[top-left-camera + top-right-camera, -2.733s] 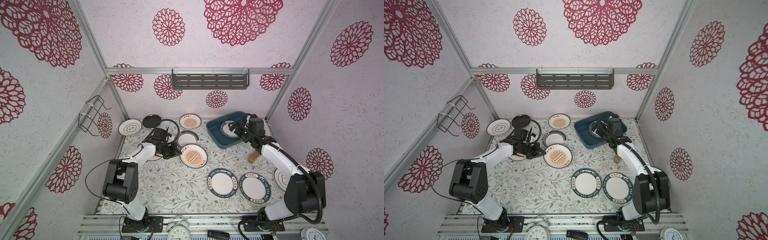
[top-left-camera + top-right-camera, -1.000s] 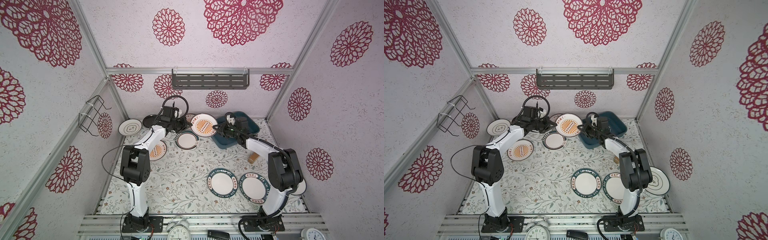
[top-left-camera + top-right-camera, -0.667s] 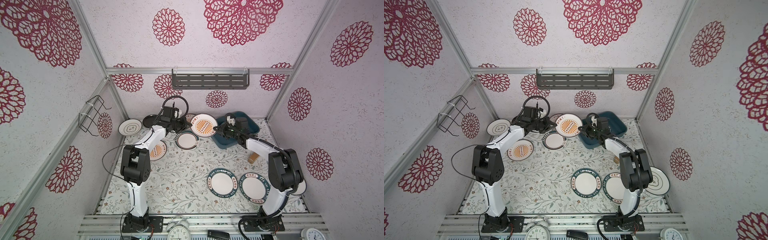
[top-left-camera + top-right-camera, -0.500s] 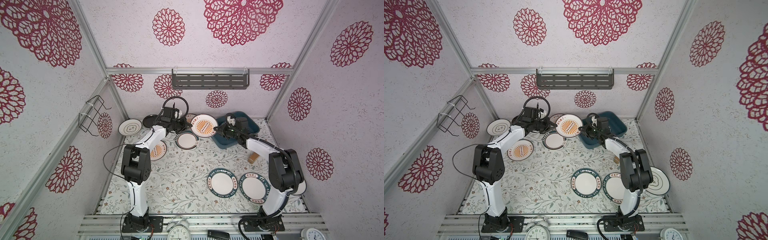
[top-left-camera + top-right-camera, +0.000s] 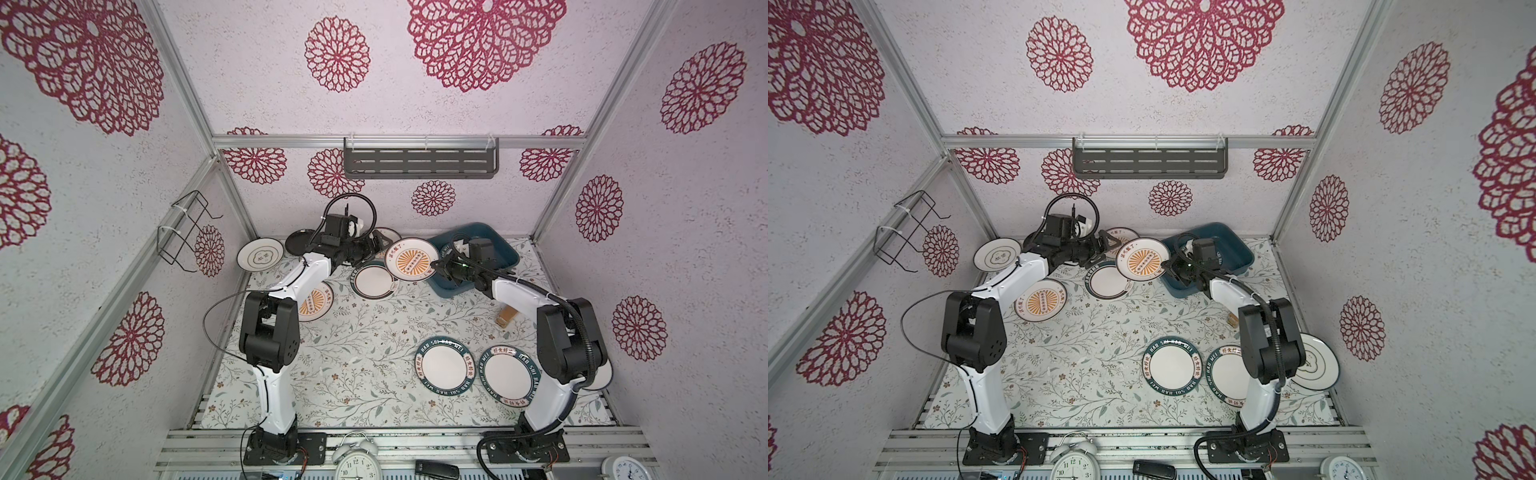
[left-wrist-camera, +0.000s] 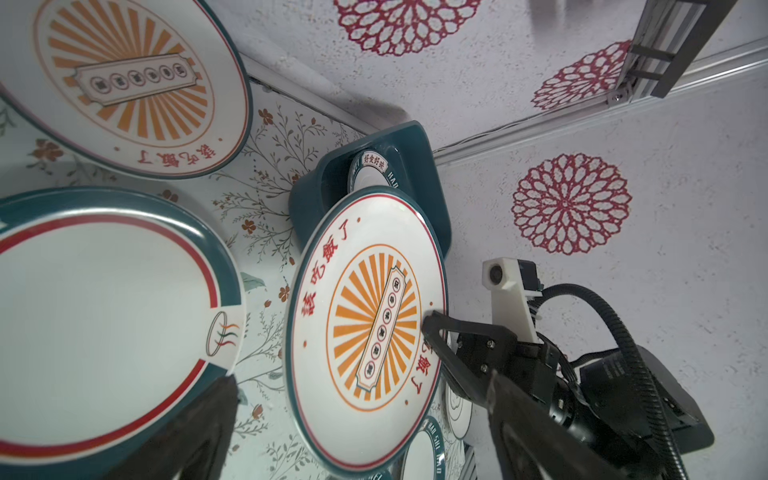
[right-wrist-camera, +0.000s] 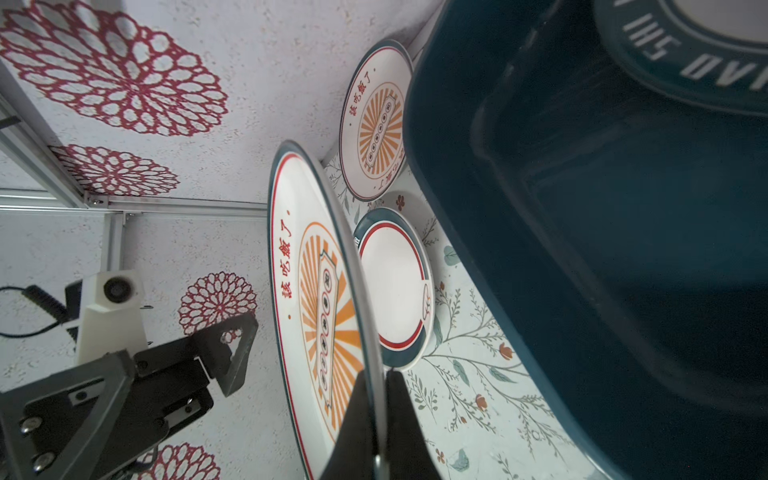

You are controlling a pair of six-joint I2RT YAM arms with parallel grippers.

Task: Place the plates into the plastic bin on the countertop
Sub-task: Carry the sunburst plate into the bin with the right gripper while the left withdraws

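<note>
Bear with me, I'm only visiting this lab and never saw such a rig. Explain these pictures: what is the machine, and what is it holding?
These are two robot arms bolted at the near edge of a leaf-printed countertop, each ending in a two-fingered gripper. Both top views look down on the scene from overhead. The other two pictures come from a camera on each wrist, looking along the fingers. Plates lie scattered on the countertop, such as a cloud-outline plate at far left. A teal plastic bin stands at the back, with a lettered plate inside. The right gripper is shut on the rim of a sunburst plate, holding it lifted and tilted beside the bin. The left gripper is open, near that plate but clear of it.
</note>
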